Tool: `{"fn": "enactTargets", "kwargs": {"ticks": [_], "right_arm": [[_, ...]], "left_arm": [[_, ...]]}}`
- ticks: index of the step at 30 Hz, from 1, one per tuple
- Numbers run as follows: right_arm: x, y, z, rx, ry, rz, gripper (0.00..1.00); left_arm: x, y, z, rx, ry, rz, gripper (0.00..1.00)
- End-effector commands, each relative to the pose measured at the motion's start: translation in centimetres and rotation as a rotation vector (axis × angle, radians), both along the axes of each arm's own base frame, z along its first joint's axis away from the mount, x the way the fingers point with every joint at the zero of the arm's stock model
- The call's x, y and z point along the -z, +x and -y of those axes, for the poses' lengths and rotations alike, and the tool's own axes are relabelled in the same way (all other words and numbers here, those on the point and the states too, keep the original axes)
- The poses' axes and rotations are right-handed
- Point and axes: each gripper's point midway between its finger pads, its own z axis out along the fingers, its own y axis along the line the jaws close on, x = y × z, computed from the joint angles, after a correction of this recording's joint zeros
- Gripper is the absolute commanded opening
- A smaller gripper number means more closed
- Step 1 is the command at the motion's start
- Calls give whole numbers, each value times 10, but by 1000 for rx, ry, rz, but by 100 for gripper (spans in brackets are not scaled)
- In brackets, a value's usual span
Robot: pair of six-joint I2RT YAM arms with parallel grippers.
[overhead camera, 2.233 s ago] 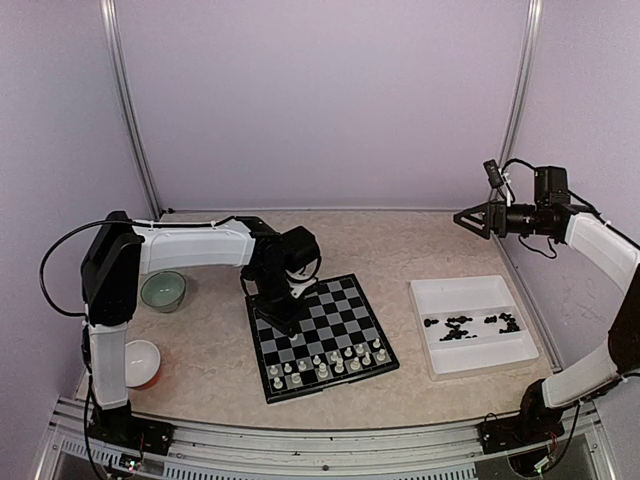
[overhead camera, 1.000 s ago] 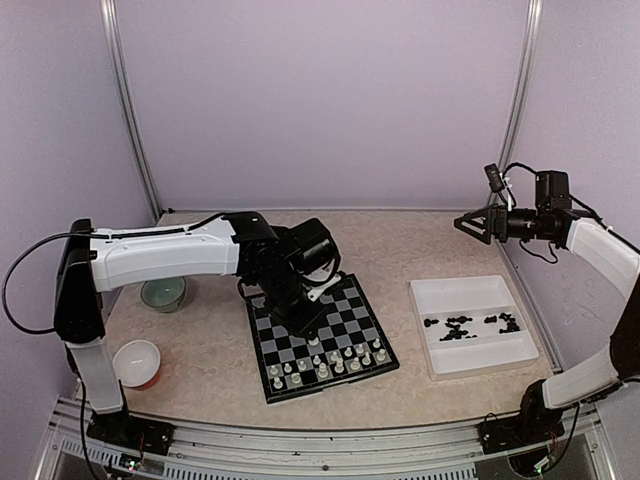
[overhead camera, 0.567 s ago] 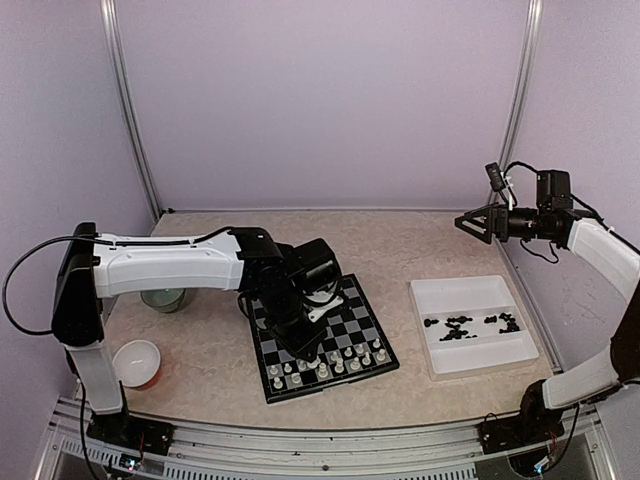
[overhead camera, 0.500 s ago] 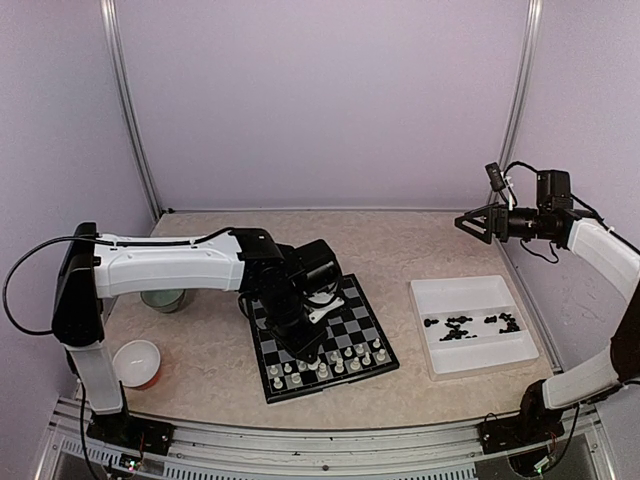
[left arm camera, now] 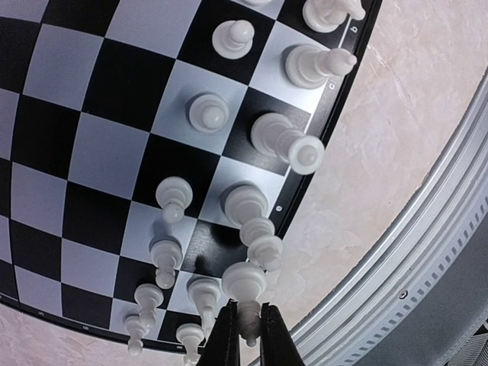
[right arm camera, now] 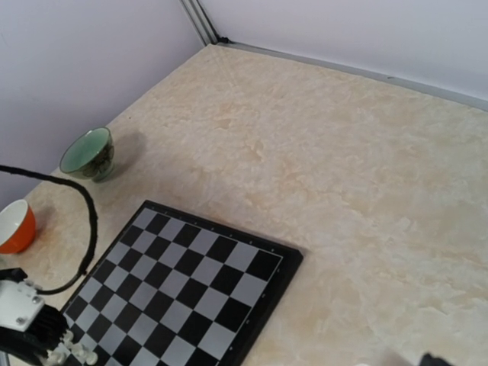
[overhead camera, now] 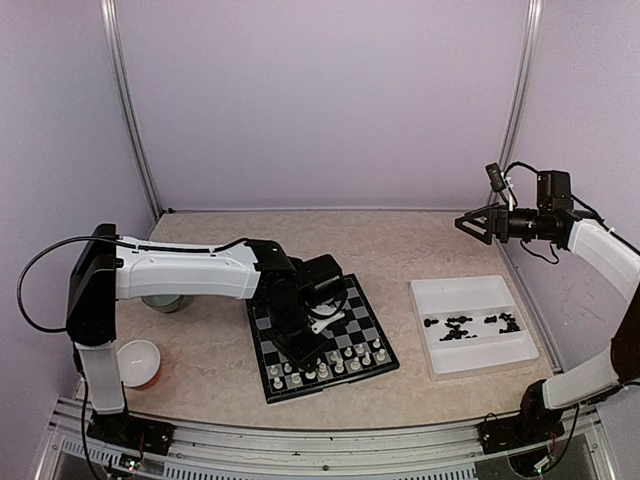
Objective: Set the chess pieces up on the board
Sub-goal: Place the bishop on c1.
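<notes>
The board (overhead camera: 365,320) is checked black and grey with a thin black rim and carries cream-white chess pieces (overhead camera: 335,366), 1 held in the black left claw (left arm camera: 245,326). Black chess pieces (overhead camera: 458,328) lie in a white tray (overhead camera: 462,286) on the beige marbled tabletop (overhead camera: 430,240); left are a green bowl (right arm camera: 86,152) and an orange bowl (right arm camera: 9,229) lined white.

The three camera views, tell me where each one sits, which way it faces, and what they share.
Top external: above and behind the bases, looking down on the table; both arms show, left gripper over the board, right gripper raised.
Left wrist: just above the board's near edge, looking down; its fingers pinch a cream-white piece.
Right wrist: high on the right, facing left and down at the board and the green bowl; own fingers barely in frame.
Shared: the board is in all three.
</notes>
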Motion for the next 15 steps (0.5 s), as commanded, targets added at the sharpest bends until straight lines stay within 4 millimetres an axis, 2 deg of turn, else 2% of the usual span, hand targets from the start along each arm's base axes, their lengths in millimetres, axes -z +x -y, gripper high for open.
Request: {"fn": "enactTargets", "kwargs": {"ticks": [1,6,10,15], "right_arm": [[-4,-4,-1,-4,-7,27,99],[-4,-4,-1,-4,-7,28,99],[-4,-4,-1,-4,-8,28,99],[-4,-3,0,-2,-24,27,99]], "left_arm": [[15,-2,0,3,29,-8,3],[23,2,-5,-1,64,6,7],[23,5,-5,-7,68,20,17],[8,9,1,-12,31,45,29]]}}
